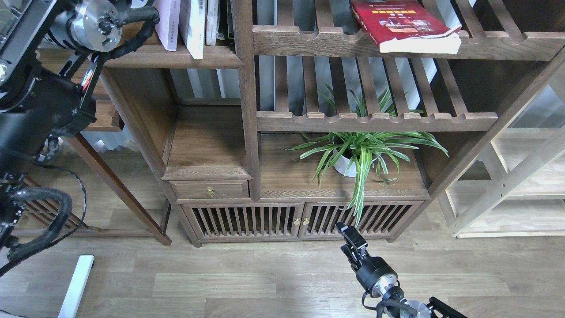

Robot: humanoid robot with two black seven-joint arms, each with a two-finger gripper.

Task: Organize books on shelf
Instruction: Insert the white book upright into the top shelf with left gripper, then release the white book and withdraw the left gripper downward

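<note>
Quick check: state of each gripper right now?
Left gripper: not in view; only the arm shows.
Right gripper: holds nothing; seen end-on and dark, so open or closed cannot be told.

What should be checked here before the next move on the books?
1. Red book reachable: ok, it lies flat on the top slatted shelf, corner overhanging.
2. Right hand free: ok, it holds nothing and is low, below the plant.
3. Right hand open: cannot tell, seen end-on.
4. Left hand free: cannot tell, not visible.
5. Upright books on the solid shelf: ok, standing.
6. Room beside them: cannot tell, left arm hides it.
</note>
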